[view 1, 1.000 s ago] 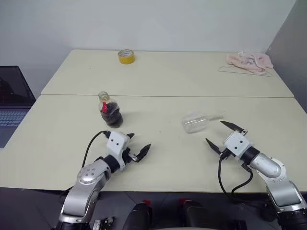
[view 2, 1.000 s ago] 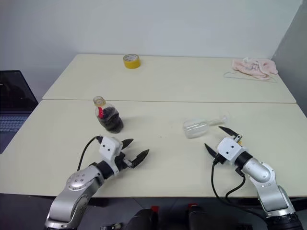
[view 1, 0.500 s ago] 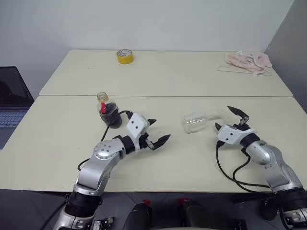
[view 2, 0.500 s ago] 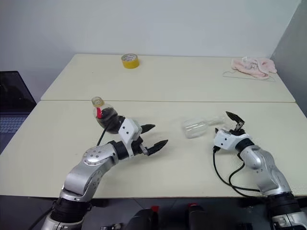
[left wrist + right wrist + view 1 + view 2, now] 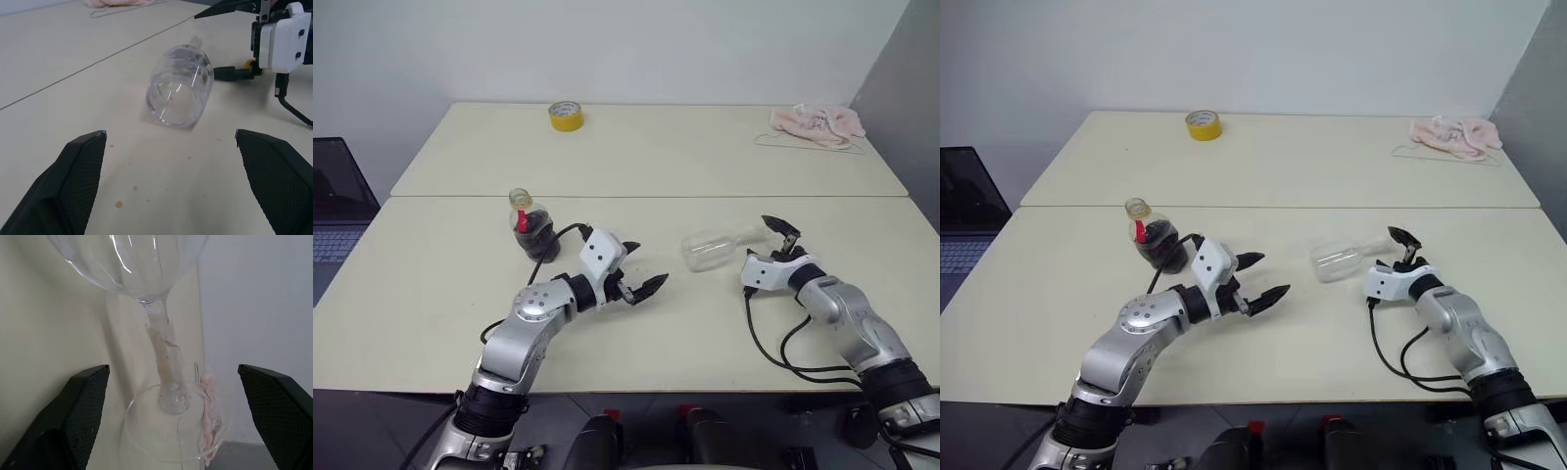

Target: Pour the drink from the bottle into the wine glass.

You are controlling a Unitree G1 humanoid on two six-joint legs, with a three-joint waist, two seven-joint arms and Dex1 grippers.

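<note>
Left eye view: bottle holds dark drink; wine glass toppled; both claws wide, empty.

the two eye views look forward and down from head height over the table, side by side, sharing nearly the same scene — both arms, the far wall. the left wrist view sits low near the tabletop, facing the open mouth of the fallen wine glass with the right gripper beyond. the right wrist view is very close to the same glass — looking at its stem and foot.
</note>
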